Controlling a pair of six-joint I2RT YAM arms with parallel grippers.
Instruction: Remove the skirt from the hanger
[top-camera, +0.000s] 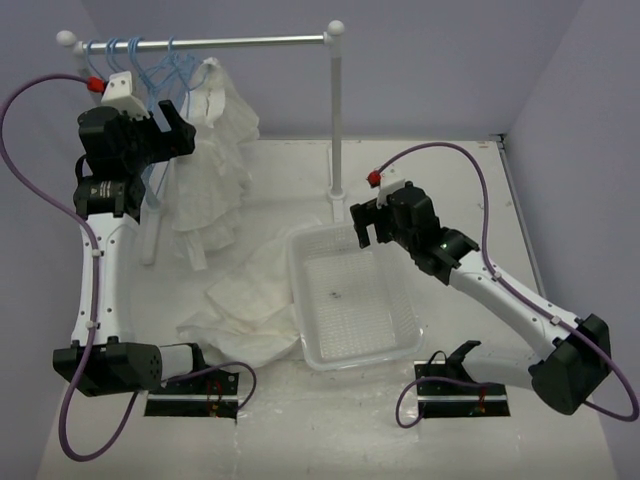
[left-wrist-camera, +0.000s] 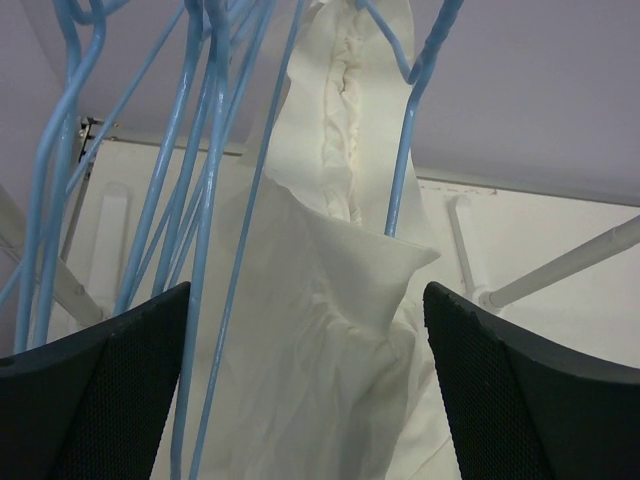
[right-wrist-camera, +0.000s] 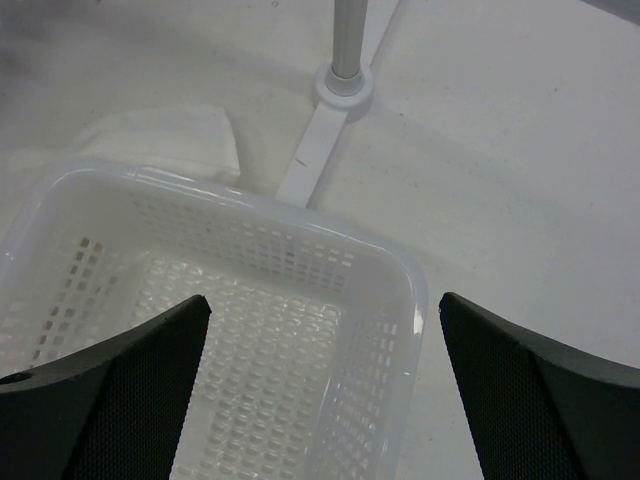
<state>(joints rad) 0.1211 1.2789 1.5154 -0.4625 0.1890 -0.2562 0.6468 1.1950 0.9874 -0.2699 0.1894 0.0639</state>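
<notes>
— Whereabouts of the skirt (top-camera: 250, 300)?

— Still on the rack. Hanging from the rightmost blue hanger, in front of the left gripper. From the right wrist, not visible; the white fold just past the basket's far left corner is another cloth.

— And the left gripper (left-wrist-camera: 307, 300)?

— Raised high, close under the left end of the rail (top-camera: 230, 42). Fingers wide apart, clamped on nothing. Pointing at a bunch of blue hangers (left-wrist-camera: 210, 150) and at the white ruffled garment (left-wrist-camera: 340, 300) hanging from one of them. Hard to tell whether touching any wire.

— Arrangement of those hangers?

— Crowded together at the rail's left end, with the ruffled garment on the rightmost, draping down toward the desk.

— Right gripper (right-wrist-camera: 325, 300)?

— Likewise spread open and holding nothing. Hovering above the far end of the basket, near its right corner, with the foot of the rack's upright post (right-wrist-camera: 345, 40) just beyond.

— Skirt and right gripper touching?

— No, well apart: fabric hanging from the rail at the left, gripper over the basket.
</notes>
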